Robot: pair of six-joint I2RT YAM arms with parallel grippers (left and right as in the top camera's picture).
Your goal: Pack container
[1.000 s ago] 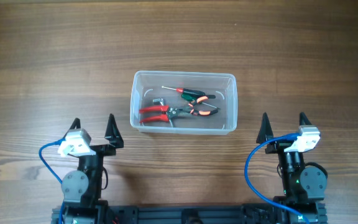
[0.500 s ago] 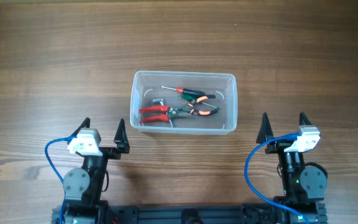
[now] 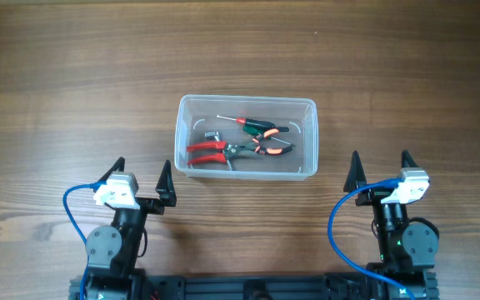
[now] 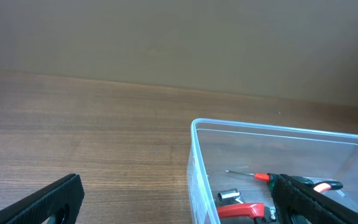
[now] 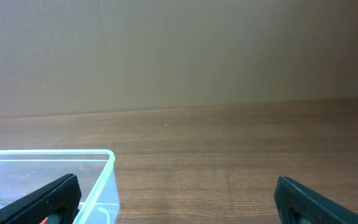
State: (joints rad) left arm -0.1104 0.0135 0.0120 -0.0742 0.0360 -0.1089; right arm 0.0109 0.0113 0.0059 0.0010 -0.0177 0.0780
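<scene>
The container (image 3: 248, 99) sits in the middle of the brown wooden tabletop (image 3: 73, 67), a little way out in front of both arms. It is a see-through plastic box with round corners and a thick rim. Its open top leaves the things inside easy to see: red pliers (image 3: 208, 151), orange and black pliers (image 3: 269, 148), a thin screwdriver (image 3: 252, 125) and a small shiny metal bit (image 3: 210, 134) that is too small to name. The left tool (image 3: 142, 172) and the right tool (image 3: 380, 169) are both spread wide and hold nothing. Their black pointy fingers are cut off at the bottom of each wrist view, and one left finger (image 4: 316, 202) hides part of the pliers there. The right wrist view shows only one corner of the container
</scene>
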